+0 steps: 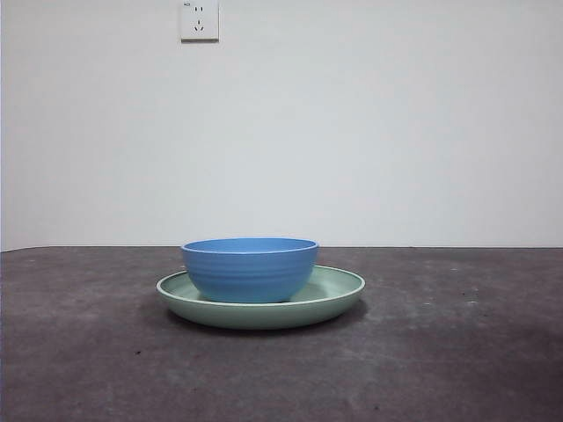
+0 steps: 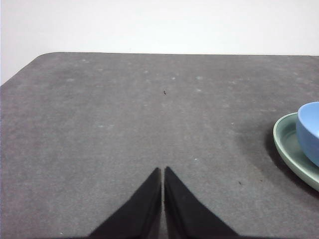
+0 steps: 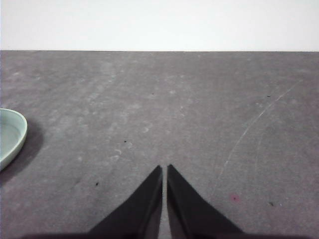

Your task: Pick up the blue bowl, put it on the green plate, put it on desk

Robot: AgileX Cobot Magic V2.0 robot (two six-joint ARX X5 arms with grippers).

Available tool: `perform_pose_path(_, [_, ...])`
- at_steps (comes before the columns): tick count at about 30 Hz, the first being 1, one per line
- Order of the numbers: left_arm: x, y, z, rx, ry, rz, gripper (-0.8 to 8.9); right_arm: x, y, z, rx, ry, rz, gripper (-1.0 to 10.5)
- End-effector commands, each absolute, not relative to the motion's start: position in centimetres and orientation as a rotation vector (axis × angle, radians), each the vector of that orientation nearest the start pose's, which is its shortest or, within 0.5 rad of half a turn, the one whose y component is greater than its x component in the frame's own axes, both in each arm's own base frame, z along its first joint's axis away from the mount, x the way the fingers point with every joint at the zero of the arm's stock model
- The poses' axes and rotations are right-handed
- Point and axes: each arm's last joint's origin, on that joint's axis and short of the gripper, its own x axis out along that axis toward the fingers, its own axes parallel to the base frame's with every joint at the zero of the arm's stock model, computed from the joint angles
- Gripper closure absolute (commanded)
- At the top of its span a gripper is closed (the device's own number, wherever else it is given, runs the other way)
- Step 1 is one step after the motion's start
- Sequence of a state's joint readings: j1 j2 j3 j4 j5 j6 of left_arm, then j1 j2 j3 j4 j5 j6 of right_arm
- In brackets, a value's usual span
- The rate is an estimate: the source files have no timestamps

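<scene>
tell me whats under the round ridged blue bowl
The round ridged blue bowl sits on the wide pale green plate, which rests on the dark grey desk. The plate's centre beneath the bowl is covered.

One blue bowl (image 1: 250,268) and one green plate (image 1: 260,299) are in sight, on one desk (image 1: 440,352), with one wall socket (image 1: 200,19) behind. Two grippers show, left gripper (image 2: 163,170) and right gripper (image 3: 164,168), each with two jaws closed together. The desk carries perhaps three or four dark specks ahead of the right fingertips, too small to count surely.
</scene>
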State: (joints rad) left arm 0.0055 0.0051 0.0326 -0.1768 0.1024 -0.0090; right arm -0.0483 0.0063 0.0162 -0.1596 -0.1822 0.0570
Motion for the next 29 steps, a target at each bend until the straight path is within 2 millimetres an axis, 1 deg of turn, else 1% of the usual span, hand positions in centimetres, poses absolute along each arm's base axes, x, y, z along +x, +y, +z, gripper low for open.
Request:
perform_pose_path(1, [9.55,-0.22,14.96,-0.006,0.176,-0.094,8.04,9.57,0.07,15.07,0.1,0.166,0.129,9.4])
perform_pose_path(29, [9.55,-0.22,14.96,-0.006,0.176,-0.094,8.04,9.58,0.07,15.24,0.11,0.153,0.127,9.4])
